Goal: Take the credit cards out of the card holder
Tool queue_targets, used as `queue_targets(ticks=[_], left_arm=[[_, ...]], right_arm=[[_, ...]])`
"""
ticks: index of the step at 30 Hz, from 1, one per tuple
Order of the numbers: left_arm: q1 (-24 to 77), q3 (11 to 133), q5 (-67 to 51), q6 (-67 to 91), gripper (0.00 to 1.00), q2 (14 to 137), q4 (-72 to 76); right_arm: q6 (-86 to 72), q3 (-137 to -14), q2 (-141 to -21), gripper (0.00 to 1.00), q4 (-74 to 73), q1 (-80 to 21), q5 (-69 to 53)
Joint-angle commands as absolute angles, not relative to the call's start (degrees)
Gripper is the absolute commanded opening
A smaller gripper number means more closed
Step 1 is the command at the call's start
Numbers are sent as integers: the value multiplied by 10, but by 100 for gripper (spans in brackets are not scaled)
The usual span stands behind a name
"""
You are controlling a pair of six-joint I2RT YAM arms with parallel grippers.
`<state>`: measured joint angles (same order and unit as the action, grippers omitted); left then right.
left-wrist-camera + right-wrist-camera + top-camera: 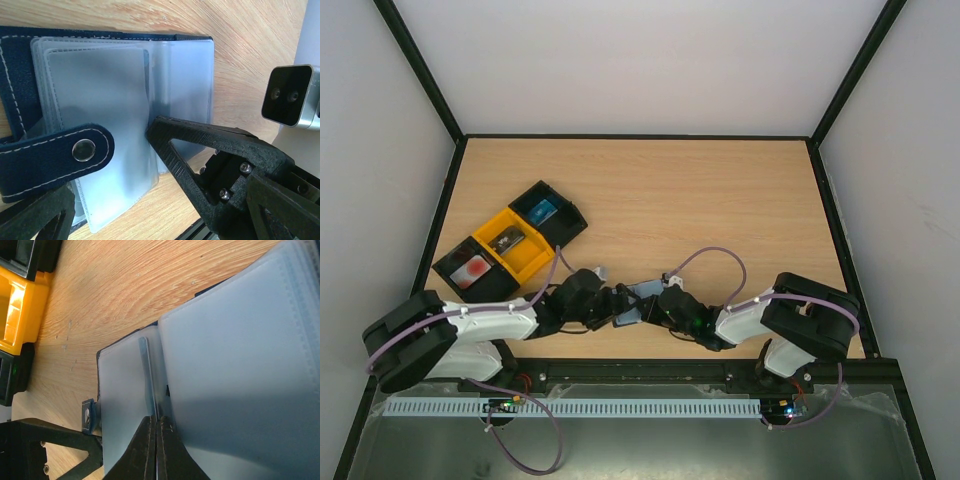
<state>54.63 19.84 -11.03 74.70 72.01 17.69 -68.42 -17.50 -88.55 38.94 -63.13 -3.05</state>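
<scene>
The dark navy card holder lies open near the table's front edge, between both grippers. In the left wrist view its cover, snap tab and frosted plastic sleeves fill the frame. My left gripper is open above the holder. My right gripper is shut on a thin sleeve leaf at the fold of the holder. No credit cards show inside the sleeves. A light blue card and a pinkish-red card lie in trays.
Three open trays sit in a diagonal row at the left: a black one, a yellow one with a dark item inside, and another black one. The right wrist camera is close by my left gripper. The table's front rail runs just behind the grippers.
</scene>
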Motion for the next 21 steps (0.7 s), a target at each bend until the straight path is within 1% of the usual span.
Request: queue_targets(ticks=[1, 14, 17, 21], left_arm=[[546, 224, -103, 721, 95, 732, 176], [546, 257, -122, 702, 94, 749, 190], [546, 262, -125, 700, 94, 750, 199], [546, 268, -129, 692, 94, 758, 210]], right_arm=[[-686, -171, -899, 2, 406, -637, -38], [-686, -170, -903, 2, 415, -640, -44], [-684, -165, -888, 6, 406, -641, -34], [-688, -148, -850, 16, 384, -640, -3]])
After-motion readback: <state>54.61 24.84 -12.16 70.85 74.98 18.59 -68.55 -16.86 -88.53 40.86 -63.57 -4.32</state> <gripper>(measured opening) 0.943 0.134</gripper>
